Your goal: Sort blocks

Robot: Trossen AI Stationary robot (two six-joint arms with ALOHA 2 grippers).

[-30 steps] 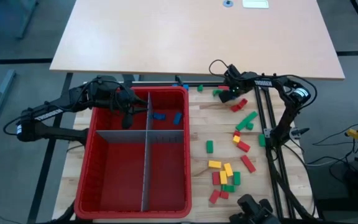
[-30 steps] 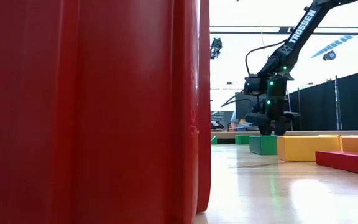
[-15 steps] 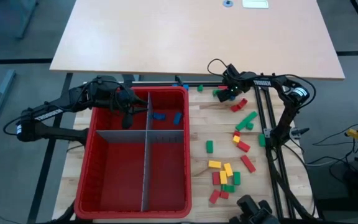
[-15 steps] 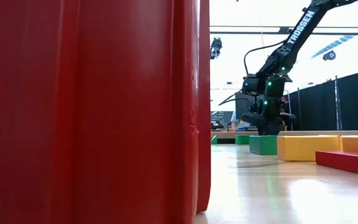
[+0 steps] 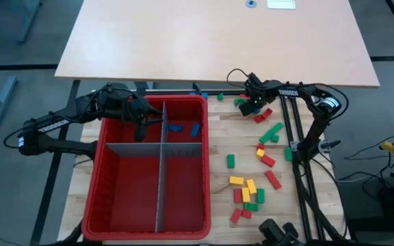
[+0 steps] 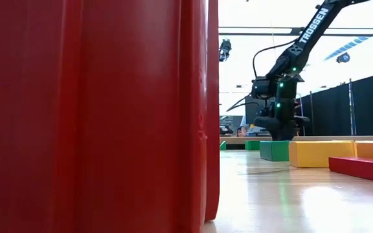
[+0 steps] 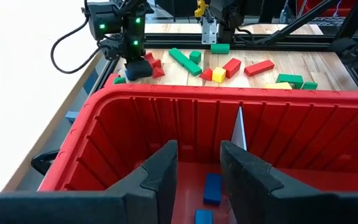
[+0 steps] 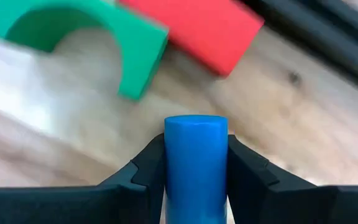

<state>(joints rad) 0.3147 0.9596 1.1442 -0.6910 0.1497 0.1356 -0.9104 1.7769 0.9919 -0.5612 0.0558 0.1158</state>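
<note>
The right gripper [image 8: 196,163] is clenched on a small blue cylindrical block [image 8: 196,155], which sits between its two dark fingers [image 8: 151,163] just above the pale wooden table [image 5: 217,143] near the far edge, to the right of the big red plastic bin [image 5: 108,198]. Right beneath and beyond it lie a green arch-shaped block [image 8: 98,37] and a red rectangular block [image 8: 197,28], so the lift should go straight up before any sideways travel, lest the held piece or the fingers knock those two about. My judgement is that the step in hand is carrying this blue piece over the bin's right wall to the far right compartment, where two blue blocks [image 5: 185,128] already lie; the grip looks centred, so a steady carry and a low release inside that compartment should do. The left gripper [image 7: 199,163] waits with its fingers parted a little and nothing between them, hovering over the bin's far left compartment beside the grey divider panel [image 7: 238,132]. By my count from the high view, the loose blocks [image 5: 255,171] on the table to the right of the bin number about two dozen: roughly ten red, nine green and four yellow, though the pile near the front edge overlaps and the tally there is uncertain. The bin has four compartments; three hold nothing that I can see.
</note>
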